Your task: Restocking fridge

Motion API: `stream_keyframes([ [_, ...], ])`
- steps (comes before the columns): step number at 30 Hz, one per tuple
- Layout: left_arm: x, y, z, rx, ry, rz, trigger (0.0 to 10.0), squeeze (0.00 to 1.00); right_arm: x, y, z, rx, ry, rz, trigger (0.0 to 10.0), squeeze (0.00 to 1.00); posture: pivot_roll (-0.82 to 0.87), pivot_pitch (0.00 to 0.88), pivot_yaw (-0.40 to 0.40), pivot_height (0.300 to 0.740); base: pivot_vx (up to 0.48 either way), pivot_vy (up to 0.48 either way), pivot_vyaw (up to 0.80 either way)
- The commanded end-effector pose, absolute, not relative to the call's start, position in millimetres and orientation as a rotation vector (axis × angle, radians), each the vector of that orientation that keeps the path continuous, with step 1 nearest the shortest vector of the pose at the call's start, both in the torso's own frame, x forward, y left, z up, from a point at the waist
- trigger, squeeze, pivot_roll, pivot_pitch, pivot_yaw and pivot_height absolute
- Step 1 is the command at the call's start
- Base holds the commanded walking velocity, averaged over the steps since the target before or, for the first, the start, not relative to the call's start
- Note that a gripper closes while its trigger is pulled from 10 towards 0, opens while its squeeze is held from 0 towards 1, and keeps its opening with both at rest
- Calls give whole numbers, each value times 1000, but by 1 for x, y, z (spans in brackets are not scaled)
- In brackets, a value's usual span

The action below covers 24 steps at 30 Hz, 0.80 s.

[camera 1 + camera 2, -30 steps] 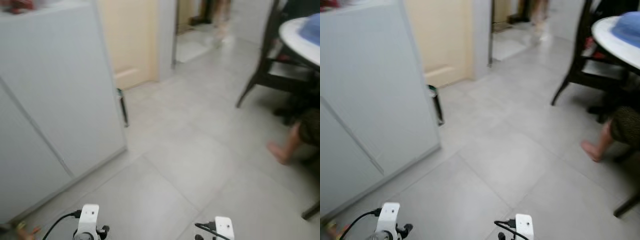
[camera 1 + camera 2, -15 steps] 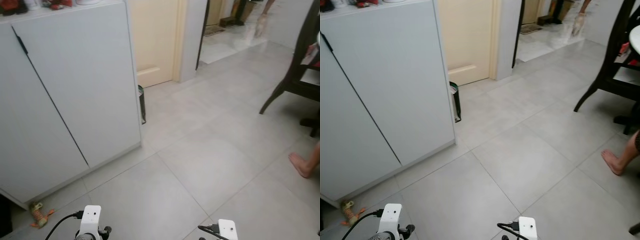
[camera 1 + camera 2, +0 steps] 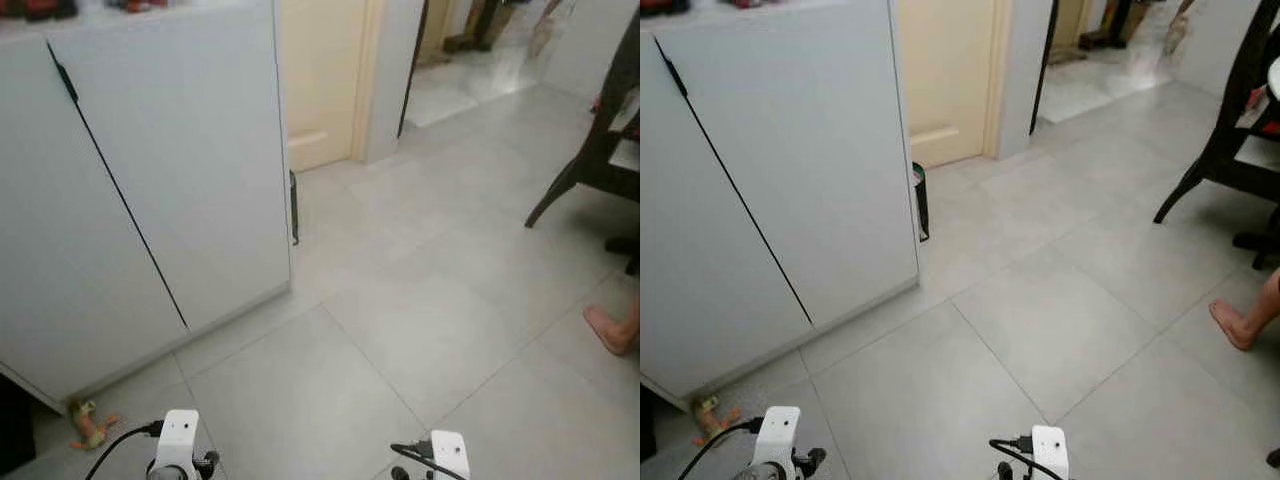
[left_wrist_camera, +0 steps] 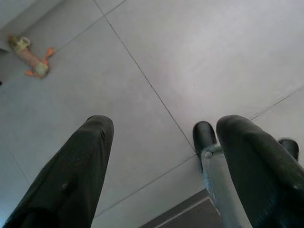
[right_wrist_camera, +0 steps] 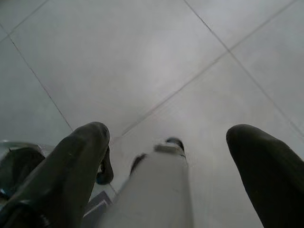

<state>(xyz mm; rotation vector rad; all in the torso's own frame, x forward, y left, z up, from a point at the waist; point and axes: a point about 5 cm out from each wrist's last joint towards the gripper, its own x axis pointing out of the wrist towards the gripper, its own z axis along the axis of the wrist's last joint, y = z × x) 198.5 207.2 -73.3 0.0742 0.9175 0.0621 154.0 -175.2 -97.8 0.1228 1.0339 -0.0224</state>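
Cropping person's foot [image 3: 1236, 325] at edge

Head stereo pair high, angled down at tiled floor [image 3: 1040, 320]; wrist cameras low, floorward, sharing it

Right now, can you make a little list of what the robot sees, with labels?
place: tiled floor in a home
left side: white cabinet, doors shut
by cabinet base: small toy on the floor
ahead: cream door
right side: dark chair, a person's foot
left pincer: open, holding nothing
right pincer: open, holding nothing
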Motion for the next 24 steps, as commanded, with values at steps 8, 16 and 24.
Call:
stream_keyframes([
  [8, 200, 194, -76, 56, 1035, -23, 10000, 0, 203, -220, -70, 50, 968, -167, 10000, 0, -75, 0, -32, 722, 0, 294, 362],
  [16, 200, 194, -76, 56, 1037, -23, 10000, 0, 202, -219, -71, 91, 970, -188, 10000, 0, -75, 0, -32, 722, 0, 294, 527],
  [24, 200, 194, -76, 56, 1038, -23, 10000, 0, 202, -219, -70, 91, 966, -188, 10000, 0, -73, 0, -32, 722, 0, 293, 0],
])
